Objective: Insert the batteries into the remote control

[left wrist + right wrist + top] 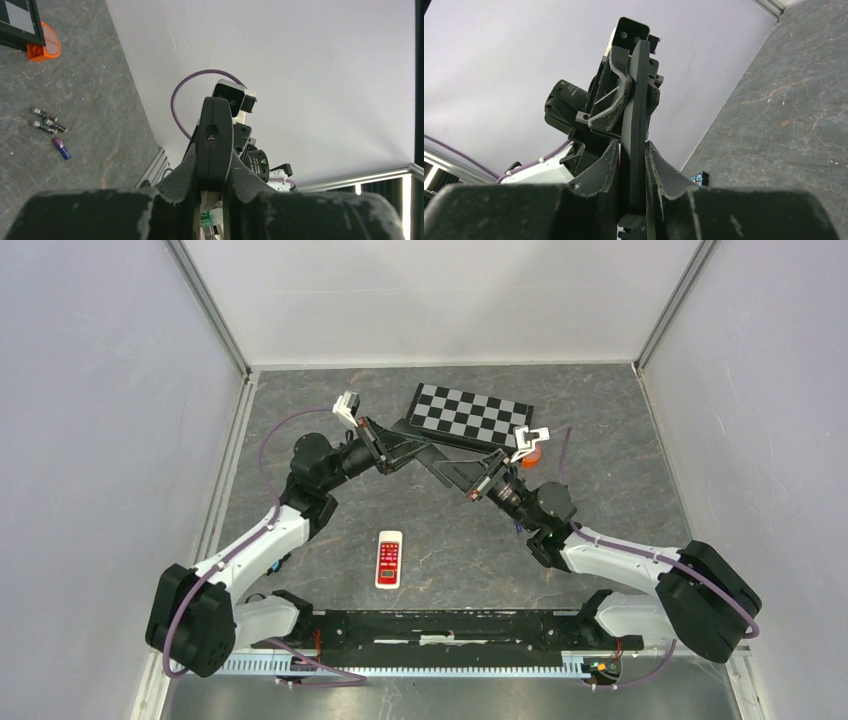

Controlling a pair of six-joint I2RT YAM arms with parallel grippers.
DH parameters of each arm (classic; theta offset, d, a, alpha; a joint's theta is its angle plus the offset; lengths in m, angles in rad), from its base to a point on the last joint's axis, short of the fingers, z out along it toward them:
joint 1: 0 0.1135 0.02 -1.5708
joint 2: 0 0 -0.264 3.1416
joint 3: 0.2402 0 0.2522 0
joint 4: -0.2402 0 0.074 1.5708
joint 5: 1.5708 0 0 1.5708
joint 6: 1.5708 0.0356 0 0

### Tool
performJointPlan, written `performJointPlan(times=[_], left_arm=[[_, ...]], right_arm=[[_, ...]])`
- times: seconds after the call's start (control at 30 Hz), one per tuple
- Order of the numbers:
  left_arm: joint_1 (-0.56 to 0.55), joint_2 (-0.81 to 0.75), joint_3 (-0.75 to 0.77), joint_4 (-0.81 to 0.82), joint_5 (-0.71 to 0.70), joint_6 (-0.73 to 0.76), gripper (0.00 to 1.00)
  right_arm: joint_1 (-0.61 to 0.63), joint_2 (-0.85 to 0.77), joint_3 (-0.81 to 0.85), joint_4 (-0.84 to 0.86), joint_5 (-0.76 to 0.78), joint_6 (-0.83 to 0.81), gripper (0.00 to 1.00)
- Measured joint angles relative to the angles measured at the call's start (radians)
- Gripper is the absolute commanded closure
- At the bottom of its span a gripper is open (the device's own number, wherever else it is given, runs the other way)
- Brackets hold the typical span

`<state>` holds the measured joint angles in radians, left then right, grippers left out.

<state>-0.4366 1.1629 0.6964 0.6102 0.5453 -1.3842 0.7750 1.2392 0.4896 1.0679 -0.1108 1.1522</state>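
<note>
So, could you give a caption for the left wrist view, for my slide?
Left gripper shut on the black remote, seen edge-on; loose batteries lie on the grey table.

The batteries [48, 121], slim dark cells with silvery ends, lie flat at the middle left of the left wrist view, one purple cell [61, 148] slightly apart. The slim black remote [447, 462] is lifted off the table at the upper centre of the top view.

A white-and-red plastic remote control [389, 560] is lying near the front middle of the grey stone-patterned table [620, 440], and a black-and-white checkered board [472, 415] is lying behind it. Between them, above the table, a slim black remote [445, 468] is hanging with the left gripper [392, 452] and right gripper [487, 478] clamping its ends. The small dark cylindrical batteries [47, 124] are lying together on the table, apart from an orange plastic piece [44, 47] sitting just beside the board's corner.
</note>
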Motion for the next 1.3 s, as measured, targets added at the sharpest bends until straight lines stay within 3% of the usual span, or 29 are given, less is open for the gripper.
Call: performJointPlan(times=[0.23, 0.43, 0.6, 0.93, 1.0, 1.1, 1.3], left_arm=[[-0.003, 0.024, 0.000, -0.017, 0.017, 0.035, 0.98], [0.001, 0.053, 0.000, -0.029, 0.013, 0.056, 0.98], [0.012, 0.079, 0.000, -0.031, 0.014, 0.056, 0.98], [0.051, 0.153, 0.000, 0.002, 0.008, 0.056, 0.98], [0.055, 0.157, 0.000, 0.005, 0.008, 0.057, 0.98], [0.059, 0.158, 0.000, 0.006, 0.007, 0.070, 0.98], [0.073, 0.158, 0.010, -0.032, -0.033, 0.152, 0.98]], right_arm=[[-0.021, 0.007, -0.029, -0.001, -0.024, 0.024, 0.78], [-0.038, 0.029, -0.027, -0.037, -0.031, 0.059, 0.78], [-0.055, 0.076, -0.029, -0.004, -0.048, 0.084, 0.68], [-0.091, 0.164, -0.096, 0.148, -0.068, 0.116, 0.74], [-0.095, 0.191, -0.096, 0.183, -0.075, 0.134, 0.69], [-0.098, 0.217, -0.096, 0.215, -0.083, 0.155, 0.49], [-0.103, 0.202, -0.100, 0.097, -0.089, 0.146, 0.43]])
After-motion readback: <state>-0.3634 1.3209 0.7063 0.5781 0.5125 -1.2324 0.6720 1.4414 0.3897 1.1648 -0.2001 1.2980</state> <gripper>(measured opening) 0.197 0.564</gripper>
